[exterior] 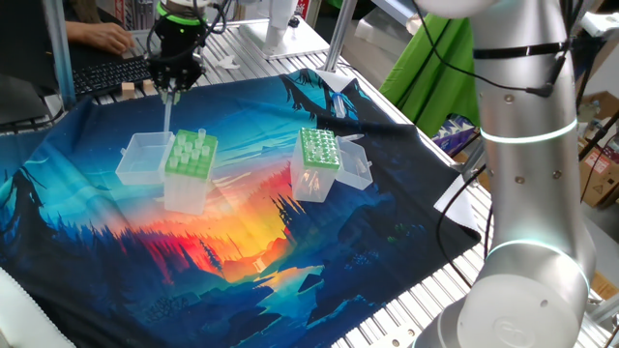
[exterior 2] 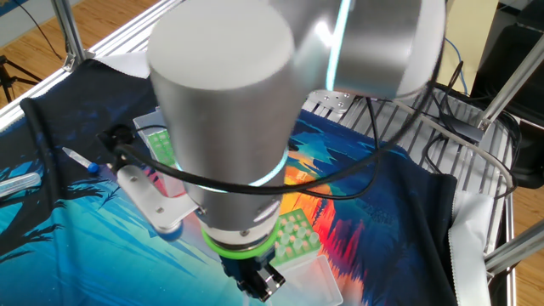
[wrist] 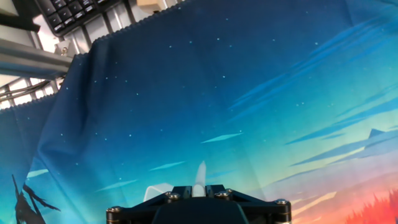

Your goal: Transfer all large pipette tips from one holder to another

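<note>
The gripper (exterior: 172,89) hangs straight down from the arm's dark wrist, above the light-green-topped holder (exterior: 188,166) and well clear of it, with its jaws clenched on one large pipette tip (exterior: 166,114) — the slender whitish cone hangs plumb from between the fingers, its lower end just over the holder's open clear lid (exterior: 143,158). Several more tips (exterior: 198,145) stand upright in the wide holes of that holder's top plate, directly below and a little to one side of the tool. Well off to the side of the gripper sits the narrower box with the darker-green, finely dotted top (exterior: 317,148), its clear lid (exterior: 354,164) folded open beside it; whether any tips stand in it I cannot tell. Both boxes rest on a printed cloth (exterior: 242,251) of blue night sky and orange sunset. The hand view shows what the fixed views do not: the held tip seen from above, a pale sliver (wrist: 200,177) rising between the black finger mounts against the cloth, with a keyboard (wrist: 78,14) at the far edge. The other fixed view is mostly filled by the arm's grey body (exterior 2: 229,110) — most of a green-topped holder (exterior 2: 296,236) and part of the other box show beside the wrist, and the fingertips are cut off there.
</note>
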`<state>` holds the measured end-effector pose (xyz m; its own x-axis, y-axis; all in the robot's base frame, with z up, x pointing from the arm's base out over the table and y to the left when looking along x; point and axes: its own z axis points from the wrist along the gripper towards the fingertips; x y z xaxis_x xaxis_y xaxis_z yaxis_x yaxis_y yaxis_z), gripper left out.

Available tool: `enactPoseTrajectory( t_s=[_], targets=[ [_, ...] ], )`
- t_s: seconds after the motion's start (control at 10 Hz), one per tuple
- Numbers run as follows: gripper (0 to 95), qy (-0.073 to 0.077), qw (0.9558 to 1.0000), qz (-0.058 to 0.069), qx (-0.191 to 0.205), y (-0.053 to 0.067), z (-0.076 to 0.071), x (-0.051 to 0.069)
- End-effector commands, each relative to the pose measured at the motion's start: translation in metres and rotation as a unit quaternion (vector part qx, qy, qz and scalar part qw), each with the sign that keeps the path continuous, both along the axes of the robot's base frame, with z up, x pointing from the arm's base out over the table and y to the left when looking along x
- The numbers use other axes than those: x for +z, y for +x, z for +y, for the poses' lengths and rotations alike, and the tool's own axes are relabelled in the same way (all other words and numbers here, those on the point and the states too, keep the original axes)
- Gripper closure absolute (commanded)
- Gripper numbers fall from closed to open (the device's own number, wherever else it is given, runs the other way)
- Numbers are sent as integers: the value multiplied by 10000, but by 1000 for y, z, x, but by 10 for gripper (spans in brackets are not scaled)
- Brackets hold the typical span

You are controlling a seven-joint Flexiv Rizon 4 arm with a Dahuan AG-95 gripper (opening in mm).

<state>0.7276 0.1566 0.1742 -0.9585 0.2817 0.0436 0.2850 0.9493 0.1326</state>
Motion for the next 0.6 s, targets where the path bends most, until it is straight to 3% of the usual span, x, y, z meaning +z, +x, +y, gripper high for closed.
enactPoseTrajectory(
  t_s=[0.1,0.6],
  targets=[
    [950,-59,9999,4,-100,-1,0,0],
    [950,-218,9981,-81,-577,-1,0,0]
  ],
)
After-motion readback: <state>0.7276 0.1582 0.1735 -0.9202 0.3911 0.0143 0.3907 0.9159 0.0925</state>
